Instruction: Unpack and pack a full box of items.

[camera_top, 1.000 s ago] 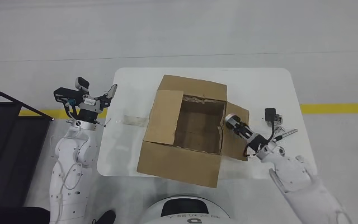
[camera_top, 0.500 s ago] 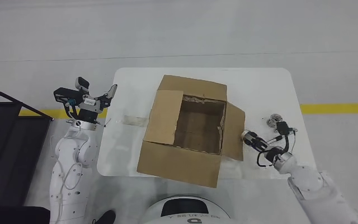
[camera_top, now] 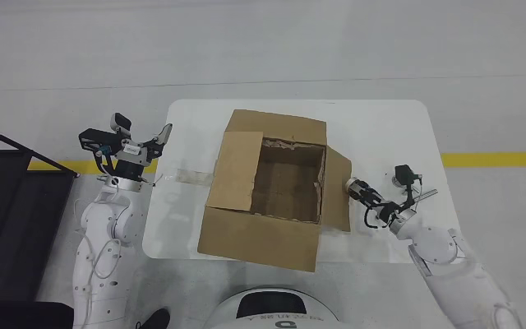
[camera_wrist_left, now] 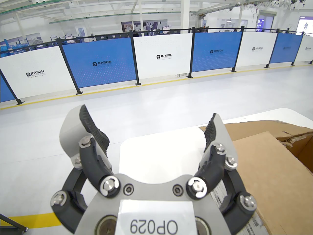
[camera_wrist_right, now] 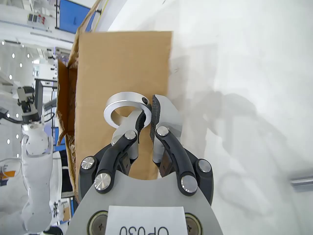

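Note:
An open cardboard box (camera_top: 271, 193) stands in the middle of the white table (camera_top: 386, 132), its flaps folded outward; its inside looks bare as far as the top view shows. My right gripper (camera_wrist_right: 148, 113) is shut on the rim of a silver metal ring (camera_wrist_right: 126, 110), held just outside the box's right flap (camera_wrist_right: 122, 69). In the top view the ring (camera_top: 354, 184) sits at the right gripper's tip beside that flap. My left gripper (camera_wrist_left: 149, 133) is open and holds nothing, off the table's left edge, where the top view also has the left gripper (camera_top: 141, 136).
A small silver part (camera_top: 403, 173) lies on the table to the right of the box, and a thin metal rod (camera_top: 421, 196) lies near it. A strip of clear tape (camera_top: 191, 175) lies left of the box. A black rack (camera_top: 25, 197) stands at the far left.
The right gripper, holding the ring, moved down beside the box's right flap. The box shifted slightly left. The left arm kept still.

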Robot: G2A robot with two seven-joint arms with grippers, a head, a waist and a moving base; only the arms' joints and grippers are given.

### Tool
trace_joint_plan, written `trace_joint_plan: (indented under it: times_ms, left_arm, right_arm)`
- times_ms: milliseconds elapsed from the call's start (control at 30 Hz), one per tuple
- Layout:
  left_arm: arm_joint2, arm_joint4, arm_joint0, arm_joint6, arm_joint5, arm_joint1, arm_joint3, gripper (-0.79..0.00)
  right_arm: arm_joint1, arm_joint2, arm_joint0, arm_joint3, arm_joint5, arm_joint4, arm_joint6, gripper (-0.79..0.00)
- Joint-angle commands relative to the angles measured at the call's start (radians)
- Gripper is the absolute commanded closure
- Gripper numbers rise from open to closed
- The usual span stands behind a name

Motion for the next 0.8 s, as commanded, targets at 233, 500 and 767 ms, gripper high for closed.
trace_joint_plan:
  times_ms: [233,500,767]
  left_arm:
    - [0.0,0.0,0.0,0.0,0.0,0.0,0.0,-0.785]
    - [0.0,0.0,0.0,0.0,0.0,0.0,0.0,-0.785]
    - [0.0,0.0,0.0,0.0,0.0,0.0,0.0,-0.785]
  right_arm:
    - [-0.001,0.111,-0.079,0.037,0.077,-0.016,-0.081,0.0]
    - [-0.007,0.058,-0.031,0.047,0.189,-0.098,-0.041,0.0]
    - [-0.011,0.054,-0.009,0.044,0.296,-0.157,-0.025,0.0]
